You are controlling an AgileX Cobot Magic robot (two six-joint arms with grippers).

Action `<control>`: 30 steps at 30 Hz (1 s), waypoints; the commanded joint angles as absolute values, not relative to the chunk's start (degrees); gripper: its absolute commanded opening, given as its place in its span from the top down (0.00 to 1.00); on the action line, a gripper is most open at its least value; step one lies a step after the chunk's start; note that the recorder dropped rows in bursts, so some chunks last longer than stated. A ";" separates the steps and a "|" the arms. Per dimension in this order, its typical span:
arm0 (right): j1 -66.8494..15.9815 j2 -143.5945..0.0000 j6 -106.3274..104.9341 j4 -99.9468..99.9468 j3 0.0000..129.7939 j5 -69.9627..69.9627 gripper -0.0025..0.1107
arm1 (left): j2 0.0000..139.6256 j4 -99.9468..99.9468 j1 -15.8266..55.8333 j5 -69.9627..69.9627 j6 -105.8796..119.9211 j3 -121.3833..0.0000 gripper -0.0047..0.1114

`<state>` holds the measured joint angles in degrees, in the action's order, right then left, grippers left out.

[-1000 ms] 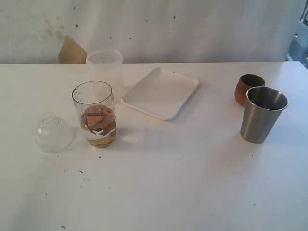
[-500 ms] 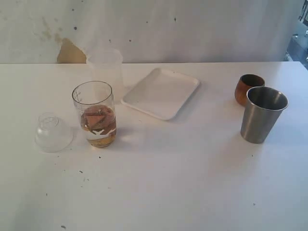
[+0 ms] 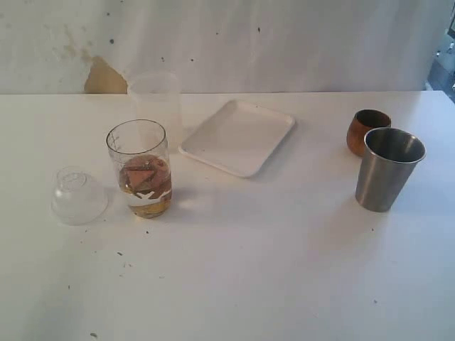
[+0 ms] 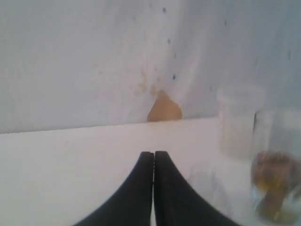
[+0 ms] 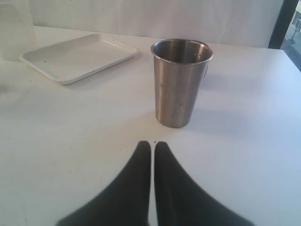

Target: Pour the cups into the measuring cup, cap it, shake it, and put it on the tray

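The measuring cup (image 3: pixel 140 169) stands uncapped at the left of the table, holding amber liquid and brown pieces; it shows blurred in the left wrist view (image 4: pixel 276 181). The clear dome cap (image 3: pixel 78 195) lies on the table just left of it. At the right, the steel tumbler (image 3: pixel 387 169) stands upright with the wooden cup (image 3: pixel 367 130) behind it. The white tray (image 3: pixel 238 136) lies at the middle back. My left gripper (image 4: pixel 154 154) is shut and empty, short of the cap. My right gripper (image 5: pixel 153 143) is shut and empty, just short of the steel tumbler (image 5: pixel 181 82). Neither gripper shows in the exterior view.
A frosted plastic cup (image 3: pixel 155 96) stands behind the measuring cup, near the back edge of the table. A white backdrop with a brown patch (image 3: pixel 105 77) hangs behind. The tray (image 5: pixel 77 56) also shows in the right wrist view, beside the tumbler.
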<state>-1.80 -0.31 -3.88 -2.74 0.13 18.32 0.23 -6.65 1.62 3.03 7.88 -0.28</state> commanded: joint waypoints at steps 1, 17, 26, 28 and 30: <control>-1.63 0.00 -3.64 -2.84 0.00 17.90 0.95 | 0.00 -16.66 2.00 -18.26 -2.34 0.00 0.95; -1.63 0.00 -3.64 -2.84 0.00 18.01 0.95 | 31.04 -11.89 2.00 23.34 -2.53 -36.09 0.90; -1.63 0.00 -3.64 -2.84 0.00 18.01 0.95 | 56.29 -20.51 2.00 30.23 12.10 -42.92 0.37; -1.63 0.00 -3.64 -2.84 0.00 18.01 0.95 | 60.99 -24.63 2.00 32.06 17.96 -42.92 0.38; -1.63 0.00 -3.64 -2.84 0.00 18.01 0.95 | 66.15 -27.77 2.00 32.96 21.80 -42.92 0.42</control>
<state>-1.80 -0.31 -3.88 -2.74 0.13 18.41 60.51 -22.39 1.62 31.58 15.57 -42.62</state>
